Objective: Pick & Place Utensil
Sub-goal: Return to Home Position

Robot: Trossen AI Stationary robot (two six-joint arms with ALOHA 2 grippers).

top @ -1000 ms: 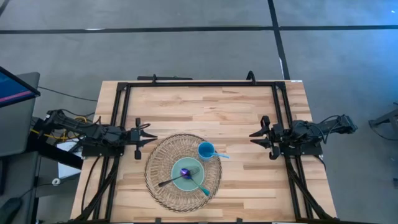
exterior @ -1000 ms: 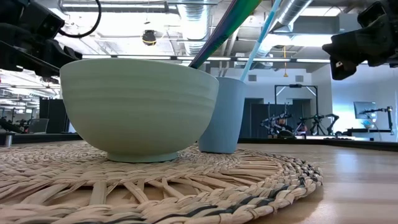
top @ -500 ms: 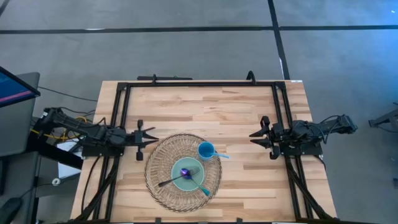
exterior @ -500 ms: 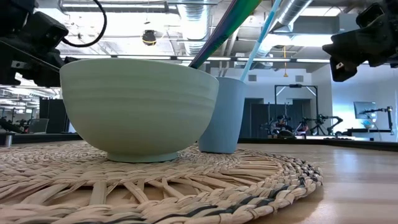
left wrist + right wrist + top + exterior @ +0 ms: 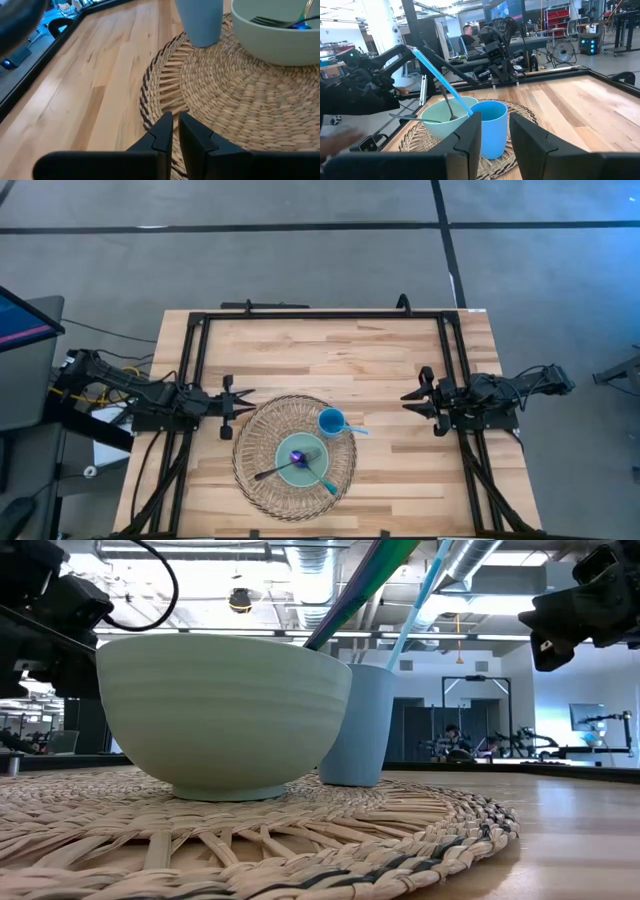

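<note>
A pale green bowl (image 5: 299, 461) stands on a round woven mat (image 5: 262, 442) near the table's near edge. In the bowl lie a dark-handled fork and a purple spoon (image 5: 297, 456) with a teal handle. A blue cup (image 5: 331, 421) stands on the mat's far side, and a light blue utensil (image 5: 440, 80) leans in it. My left gripper (image 5: 236, 402) hovers shut at the mat's left rim (image 5: 150, 95). My right gripper (image 5: 413, 398) waits open near the table's right side, well away from the mat.
A black frame (image 5: 320, 315) runs along the far, left and right sides of the wooden table. Bare wood lies between the mat and my right gripper and across the far half (image 5: 330, 350). A person (image 5: 466, 34) sits in the room beyond the table.
My left gripper has come down slightly in the low view. The bowl, the cup and the utensils have stayed where they were.
</note>
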